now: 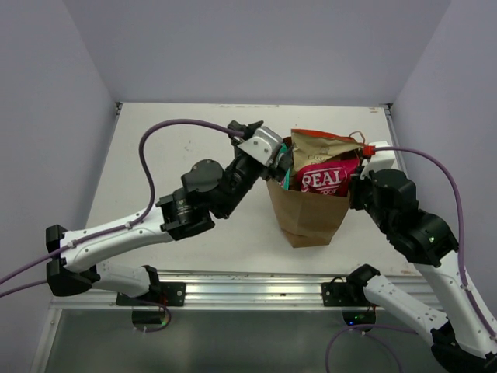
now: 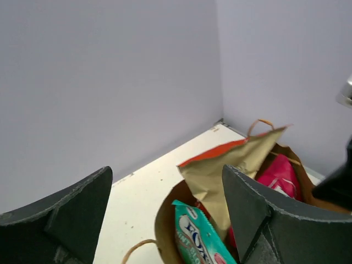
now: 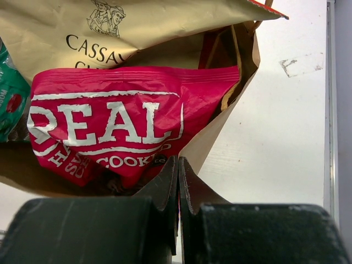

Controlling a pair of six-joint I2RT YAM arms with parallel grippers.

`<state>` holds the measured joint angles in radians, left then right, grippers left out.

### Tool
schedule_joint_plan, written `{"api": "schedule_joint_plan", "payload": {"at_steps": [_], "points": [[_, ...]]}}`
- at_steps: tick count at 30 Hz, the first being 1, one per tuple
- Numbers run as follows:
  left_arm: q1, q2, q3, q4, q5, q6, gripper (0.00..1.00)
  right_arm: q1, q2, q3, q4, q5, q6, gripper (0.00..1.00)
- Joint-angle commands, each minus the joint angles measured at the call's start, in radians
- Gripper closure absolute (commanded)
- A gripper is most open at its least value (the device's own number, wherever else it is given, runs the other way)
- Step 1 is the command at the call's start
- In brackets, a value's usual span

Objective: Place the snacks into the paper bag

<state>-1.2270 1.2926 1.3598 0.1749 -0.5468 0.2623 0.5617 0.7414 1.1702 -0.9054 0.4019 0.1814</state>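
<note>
Two robot arms [image 1: 124, 233] reaching in from the near edge of a white table [image 1: 178, 155], one on either side of a paper bag [image 1: 311, 217]. Walled on three sides by pale lilac panels [image 1: 233, 47].

Bag of brown kraft paper, standing upright a little right of the table's middle, mouth open and crammed, with snacks [image 1: 318, 163] poking out above the rim.

Tallest among them: a tan packet [image 1: 322, 148] lettered "CASSAV", leaning across the opening, with a red-orange edge [image 1: 326, 134] along its top. Possibly a separate packet behind it; cannot tell.

Just in front, toward the arms: a pink-red packet [image 1: 328, 180] with "REAL" in white capitals, upper half showing above the bag's near wall.

Tucked against the bag's left inner wall: a teal-green packet [image 2: 201, 236], only its top end visible.

At the bag's left rim, the left gripper [image 1: 281, 161], hanging above the teal-green packet, fingers [image 2: 264, 214] spread wide and grasping nothing.

Against the bag's right side, the right gripper [image 3: 177, 170], fingers pressed tightly together, tips overlapping the bag wall and the "REAL" packet in the wrist view. Pinching paper or not: cannot tell.

Rising from the rim, thin twisted loop handles [image 2: 258, 124]: one at the far side behind the tan packet, another at the near side by the left gripper.
</note>
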Motion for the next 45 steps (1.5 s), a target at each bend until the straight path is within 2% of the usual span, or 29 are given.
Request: {"api": "schedule_joint_plan", "payload": {"at_steps": [1, 3, 6, 12, 15, 19, 25, 33, 39, 42, 43, 45], "points": [[0.01, -0.01, 0.054, -0.003, -0.23, -0.063, 0.14, 0.001, 0.006, 0.029, 0.01, -0.009, -0.008, 1.0], [0.032, 0.0, 0.103, -0.096, -0.239, -0.141, 0.12, 0.0, 0.007, 0.029, 0.013, -0.011, -0.01, 1.0], [0.099, 0.008, 0.162, -0.331, -0.217, -0.367, 0.09, 0.0, 0.007, 0.029, 0.011, -0.011, -0.008, 1.0], [0.239, -0.004, 0.188, -0.535, -0.105, -0.572, 0.03, 0.001, 0.001, 0.026, 0.01, -0.011, -0.007, 1.0], [0.308, 0.016, 0.17, -0.566, -0.007, -0.65, 0.02, 0.0, 0.0, 0.025, 0.011, -0.018, -0.007, 1.0], [0.322, 0.033, 0.128, -0.539, 0.143, -0.692, 0.03, 0.001, -0.007, 0.025, 0.007, -0.014, -0.005, 1.0], [0.322, 0.04, 0.067, -0.485, 0.284, -0.744, 0.04, 0.001, -0.019, 0.017, 0.002, -0.008, -0.002, 1.0], [0.322, 0.074, 0.048, -0.493, 0.323, -0.759, 0.05, 0.001, -0.019, 0.014, 0.003, -0.005, 0.0, 1.0], [0.322, 0.117, 0.05, -0.517, 0.34, -0.765, 0.17, 0.0, -0.025, 0.014, 0.002, -0.002, -0.002, 1.0], [0.322, 0.122, 0.044, -0.529, 0.326, -0.767, 0.35, 0.001, -0.027, 0.013, 0.0, 0.002, -0.002, 1.0], [0.322, 0.122, 0.041, -0.531, 0.32, -0.765, 0.47, 0.001, -0.025, 0.013, 0.0, 0.0, -0.002, 1.0], [0.32, 0.12, 0.036, -0.537, 0.317, -0.764, 0.56, 0.001, -0.024, 0.011, 0.002, 0.0, 0.0, 1.0]]}}
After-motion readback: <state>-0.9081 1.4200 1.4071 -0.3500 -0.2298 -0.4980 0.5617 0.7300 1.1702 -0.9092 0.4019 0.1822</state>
